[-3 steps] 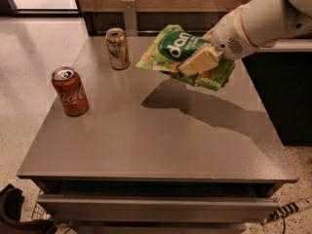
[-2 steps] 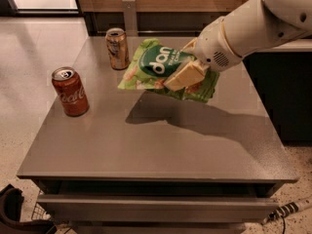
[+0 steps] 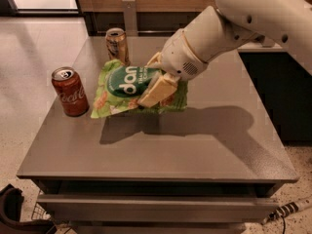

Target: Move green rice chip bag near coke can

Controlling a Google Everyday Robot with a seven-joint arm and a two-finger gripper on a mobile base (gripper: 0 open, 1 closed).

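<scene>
Gripper (image 3: 154, 91) is starting to open on green rice chip bag (image 3: 121, 87), holding it over table (image 3: 195, 147) w/ bag edge near coke can (image 3: 70, 92).

One camera, elevated, close, looking down across table (image 3: 195, 145); pincer (image 3: 155, 87) centre-frame.

Your arm (image 3: 253, 18) stretches in from the upper right of the frame, white and thick, sloping down-left to the rounded wrist (image 3: 183, 60) just above centre. Your gripper (image 3: 152, 87) sits at mid-frame, pointing down-left and starting to open on the green rice chip bag (image 3: 122, 89). One tan finger (image 3: 157, 88) lies flat over the bag's front.
</scene>
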